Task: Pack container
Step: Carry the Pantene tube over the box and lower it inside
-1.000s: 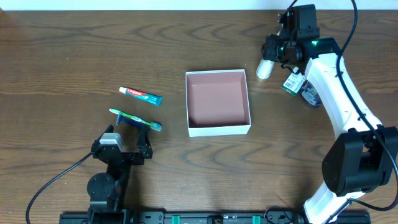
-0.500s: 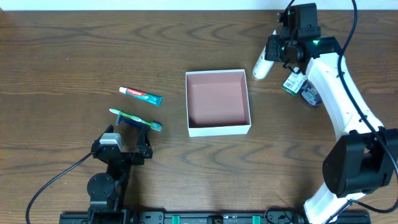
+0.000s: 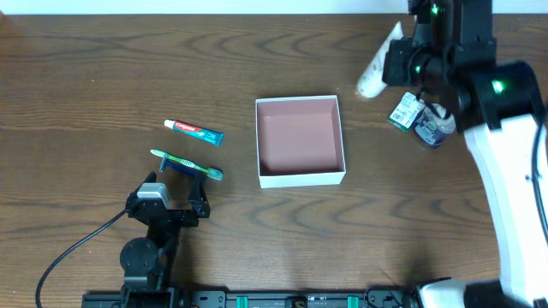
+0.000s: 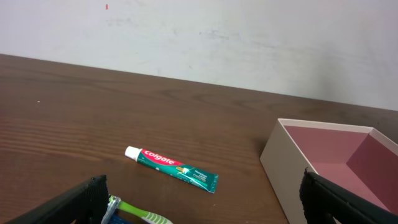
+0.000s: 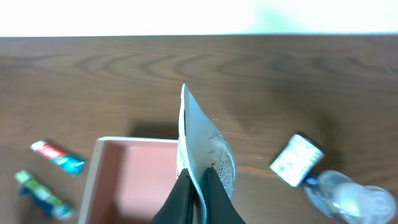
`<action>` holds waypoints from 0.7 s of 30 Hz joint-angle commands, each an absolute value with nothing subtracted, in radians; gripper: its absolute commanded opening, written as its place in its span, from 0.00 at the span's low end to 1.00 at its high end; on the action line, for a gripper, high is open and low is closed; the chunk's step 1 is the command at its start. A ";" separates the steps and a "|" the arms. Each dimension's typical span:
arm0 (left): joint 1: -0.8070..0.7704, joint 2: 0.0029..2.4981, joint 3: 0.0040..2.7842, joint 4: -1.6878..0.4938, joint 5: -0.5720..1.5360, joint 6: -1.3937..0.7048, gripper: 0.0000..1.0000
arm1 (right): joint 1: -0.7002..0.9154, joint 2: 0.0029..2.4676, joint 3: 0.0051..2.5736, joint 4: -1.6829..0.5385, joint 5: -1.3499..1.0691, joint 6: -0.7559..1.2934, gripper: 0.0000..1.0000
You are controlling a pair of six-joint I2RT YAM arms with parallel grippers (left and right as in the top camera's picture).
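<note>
The right gripper (image 3: 392,65) is closed fully on a white tube (image 3: 374,75). In the wrist view the two fingers are seen pinched together on the tube's near end, and the rest of it stands out beyond the fingertips. The tube appears to be held clear of the table. Which end carries the cap cannot be told.

The container (image 3: 301,179) is placed to the claw's left and back toward the robot — below and left of the fingers in the wrist view, with its pink inside open and nothing in it. The tube's long axis is slanted across the table, its lower end turned toward the container's far right corner, so the coming move is judged to be a short carry leftward and inward until the tube hangs over the open box. The tube is shorter than the box is wide, so little turning should be needed.

A small packet (image 3: 404,111) and a clear bottle (image 3: 431,127) are left just behind the claw, on its right.

The left gripper (image 3: 175,204) is held wide open with nothing in it — well apart from the container, and not needed for this move.
</note>
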State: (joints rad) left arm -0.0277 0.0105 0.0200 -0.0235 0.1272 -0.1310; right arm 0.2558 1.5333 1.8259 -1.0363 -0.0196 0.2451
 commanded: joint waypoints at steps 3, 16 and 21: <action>-0.023 0.005 0.004 -0.059 0.139 -0.133 0.98 | 0.406 1.536 1.837 -1.056 -0.022 0.261 0.01; -0.023 0.005 0.004 -0.059 0.139 -0.133 0.98 | 0.632 1.672 1.837 -1.081 0.030 0.387 0.01; -0.023 0.005 0.004 -0.059 0.139 -0.133 0.98 | 0.666 1.754 1.837 -1.089 0.037 0.443 0.01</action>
